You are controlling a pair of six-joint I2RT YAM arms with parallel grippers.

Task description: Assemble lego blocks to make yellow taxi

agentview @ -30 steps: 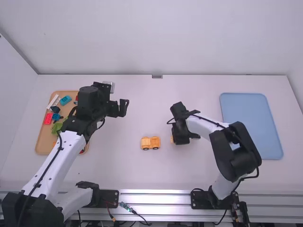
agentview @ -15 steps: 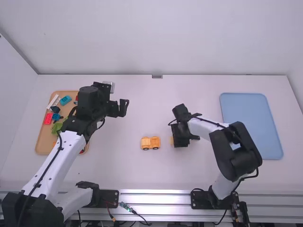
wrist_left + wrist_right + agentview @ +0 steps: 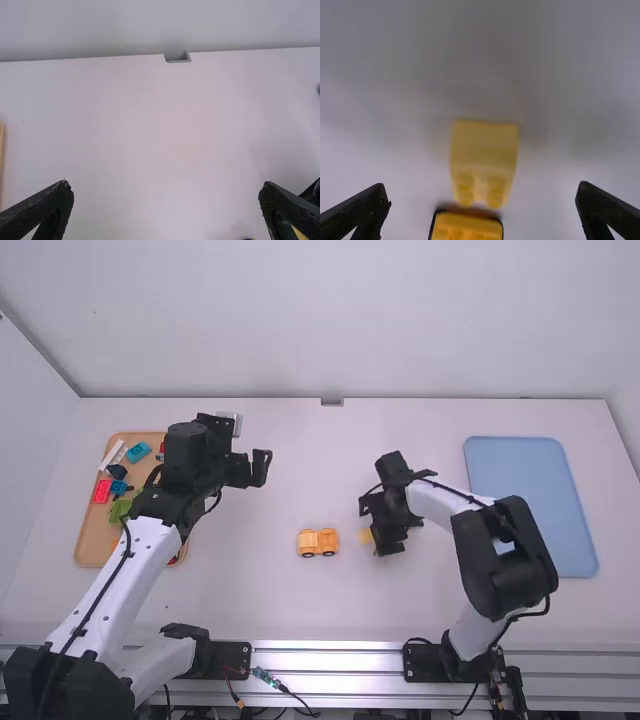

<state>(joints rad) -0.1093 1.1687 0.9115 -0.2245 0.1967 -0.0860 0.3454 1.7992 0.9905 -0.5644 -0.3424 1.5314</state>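
In the high view my left gripper (image 3: 262, 468) is over the table just right of the wooden tray, open. The left wrist view has its fingers wide apart with bare table between them (image 3: 166, 192). My right gripper (image 3: 374, 524) is low over the middle of the table. A light yellow block (image 3: 366, 536) lies beside it, and the orange-yellow wheeled car body (image 3: 318, 542) stands a little to the left, apart from the block. In the right wrist view the gripper (image 3: 484, 199) is open around the yellow block (image 3: 484, 145), touching neither side; the car body (image 3: 466, 227) appears below it.
The wooden tray (image 3: 90, 549) at the left holds several coloured pieces, including a red block (image 3: 102, 491) and a green one (image 3: 120, 510); the left arm partly covers it. A blue tray (image 3: 530, 505) lies at the right.
My right gripper has turned and shifted slightly to the right, uncovering more of the yellow block. The left arm and the car body have stayed still.
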